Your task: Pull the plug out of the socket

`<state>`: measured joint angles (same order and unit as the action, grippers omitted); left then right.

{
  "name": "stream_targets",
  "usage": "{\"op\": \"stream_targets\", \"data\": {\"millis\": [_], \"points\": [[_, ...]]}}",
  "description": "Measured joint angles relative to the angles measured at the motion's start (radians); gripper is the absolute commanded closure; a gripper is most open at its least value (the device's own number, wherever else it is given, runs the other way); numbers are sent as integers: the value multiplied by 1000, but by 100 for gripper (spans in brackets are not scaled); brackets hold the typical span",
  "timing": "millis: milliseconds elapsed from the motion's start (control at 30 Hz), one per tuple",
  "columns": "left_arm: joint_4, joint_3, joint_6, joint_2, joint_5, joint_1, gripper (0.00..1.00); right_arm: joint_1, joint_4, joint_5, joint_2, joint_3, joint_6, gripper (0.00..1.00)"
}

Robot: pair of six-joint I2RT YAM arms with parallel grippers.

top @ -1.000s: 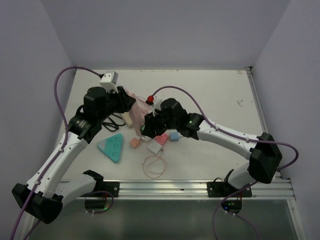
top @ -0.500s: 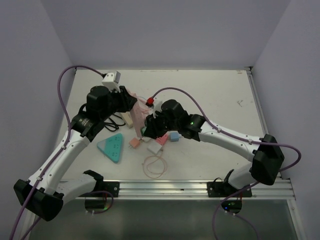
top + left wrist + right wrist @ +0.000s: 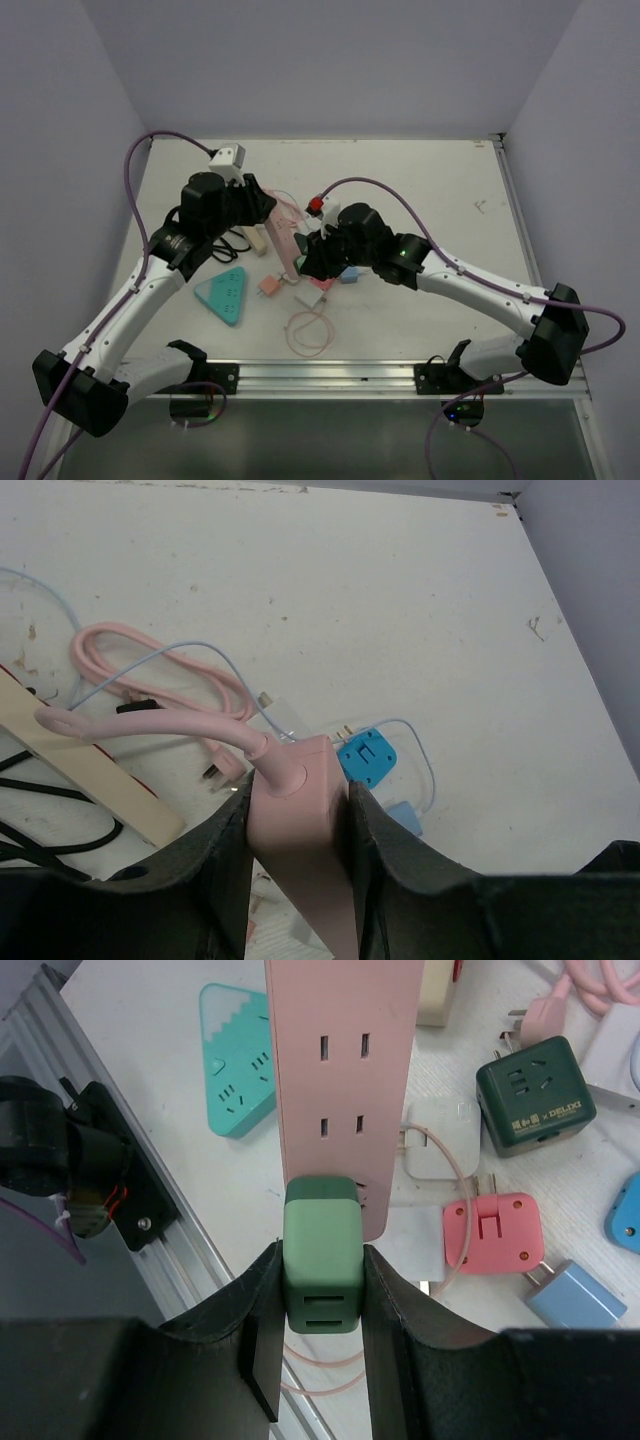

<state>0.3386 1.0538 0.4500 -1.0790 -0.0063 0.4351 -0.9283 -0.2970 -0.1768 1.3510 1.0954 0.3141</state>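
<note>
My left gripper (image 3: 298, 815) is shut on the cable end of a pink power strip (image 3: 300, 840) and holds it off the table. Its pink cable (image 3: 150, 725) trails to the left. In the right wrist view the strip (image 3: 340, 1060) runs away from me with several outlets showing. A green cube plug (image 3: 322, 1260) sits against the strip's nearest outlet; its prongs are hidden. My right gripper (image 3: 322, 1285) is shut on that plug's two sides. In the top view both grippers (image 3: 262, 207) (image 3: 303, 263) meet over the table's middle left.
Loose adapters lie under the strip: a teal triangular socket (image 3: 238, 1060), a dark green cube (image 3: 530, 1090), a white one (image 3: 440, 1135), a pink-red one (image 3: 492, 1235), light blue ones (image 3: 575, 1295). A beige strip (image 3: 90, 770) lies left. The aluminium rail (image 3: 330, 378) is at the near edge.
My right gripper has shifted a little to the right. It has closed on the plug; the left grip is unchanged.
</note>
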Motion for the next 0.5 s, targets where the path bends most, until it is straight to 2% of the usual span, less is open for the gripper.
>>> {"op": "stream_targets", "data": {"millis": [500], "points": [[3,-35,-15,33,-18,-1,100,5,-60,2,-98,2,0,100]]}}
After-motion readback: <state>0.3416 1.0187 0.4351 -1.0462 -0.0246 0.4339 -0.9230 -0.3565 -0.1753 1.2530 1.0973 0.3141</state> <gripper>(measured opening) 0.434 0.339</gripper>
